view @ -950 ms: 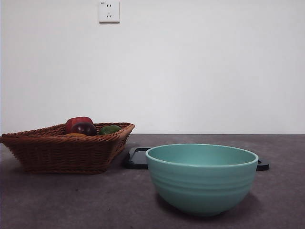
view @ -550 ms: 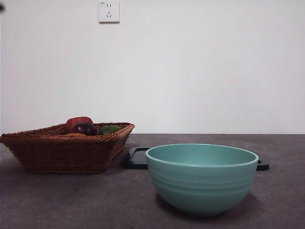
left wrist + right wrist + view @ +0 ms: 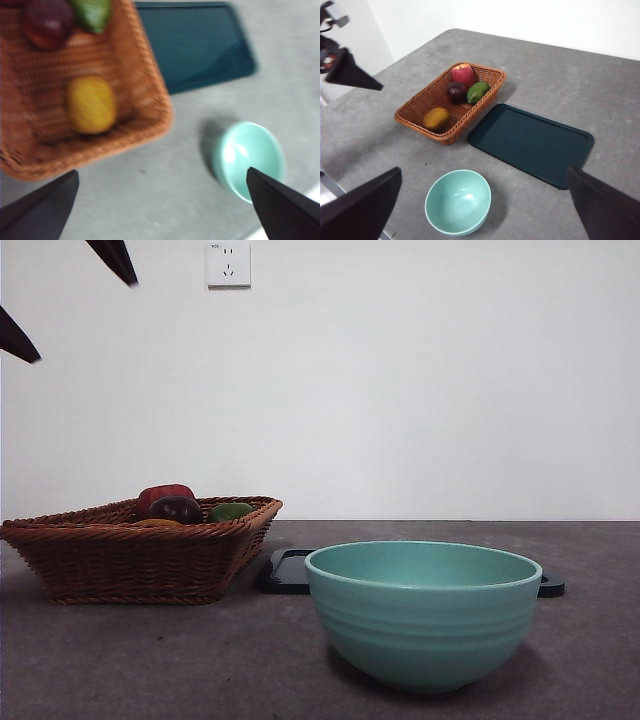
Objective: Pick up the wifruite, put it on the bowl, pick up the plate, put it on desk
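I see the grey desk [image 3: 555, 60] holding a dark tray [image 3: 532, 144], then a wicker basket [image 3: 417, 107] containing the wifruite [image 3: 435, 119] and three other fruits. The teal bowl [image 3: 458, 201] sits empty. Left gripper [image 3: 160, 205] hovers spread short of the basket; right gripper [image 3: 485, 205] is spread too.

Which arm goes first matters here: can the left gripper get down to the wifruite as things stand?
Probably yes. The left gripper hangs open short of the basket, and the wifruite lies alone and uncovered, apart from the other fruits; only the basket's low wall is close by.
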Tool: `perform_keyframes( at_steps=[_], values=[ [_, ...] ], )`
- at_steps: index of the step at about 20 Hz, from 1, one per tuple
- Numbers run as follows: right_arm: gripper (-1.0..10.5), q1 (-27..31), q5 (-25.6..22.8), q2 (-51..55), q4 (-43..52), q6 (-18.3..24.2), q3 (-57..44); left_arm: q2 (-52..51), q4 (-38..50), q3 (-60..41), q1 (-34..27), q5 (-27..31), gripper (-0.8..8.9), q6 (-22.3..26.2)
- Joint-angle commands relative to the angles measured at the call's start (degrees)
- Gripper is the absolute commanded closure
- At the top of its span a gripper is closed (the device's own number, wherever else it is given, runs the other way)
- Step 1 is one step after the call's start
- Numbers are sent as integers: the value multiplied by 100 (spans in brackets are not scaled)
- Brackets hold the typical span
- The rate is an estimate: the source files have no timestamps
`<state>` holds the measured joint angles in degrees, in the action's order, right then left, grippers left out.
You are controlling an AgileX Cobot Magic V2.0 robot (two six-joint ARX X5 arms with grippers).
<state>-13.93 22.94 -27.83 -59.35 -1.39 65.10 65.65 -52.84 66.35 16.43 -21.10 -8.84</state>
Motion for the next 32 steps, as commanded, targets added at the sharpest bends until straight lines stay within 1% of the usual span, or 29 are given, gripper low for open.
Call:
perform_keyframes(
  at_steps=[1,6,10,18,22,26,28,30,31,32],
  values=[
    [387,-28,20,-7,57,-11,101,640,-87,551,155,334,160,199],
    [387,-28,20,-7,13,-13,101,1989,-466,1386,476,1226,160,251],
    [387,-31,20,-7,-140,-13,101,2822,-387,1541,601,1827,160,284],
    [387,-28,20,-7,-201,-11,101,4015,442,1547,610,1882,160,284],
    [387,-28,17,-7,-199,-9,101,4374,533,1547,610,1882,165,306],
    [387,-31,20,-7,-199,-9,101,4393,518,1547,610,1880,403,306],
    [387,-31,17,-7,-199,-9,101,4402,431,1547,610,1880,492,304],
    [387,-28,20,-7,-199,-9,101,4402,413,1547,608,1880,555,308],
    [387,-31,20,-7,-199,-9,101,4402,415,1547,608,1880,611,315],
    [387,-31,20,-7,-199,-9,101,4400,398,1563,610,1875,609,326]
  ],
)
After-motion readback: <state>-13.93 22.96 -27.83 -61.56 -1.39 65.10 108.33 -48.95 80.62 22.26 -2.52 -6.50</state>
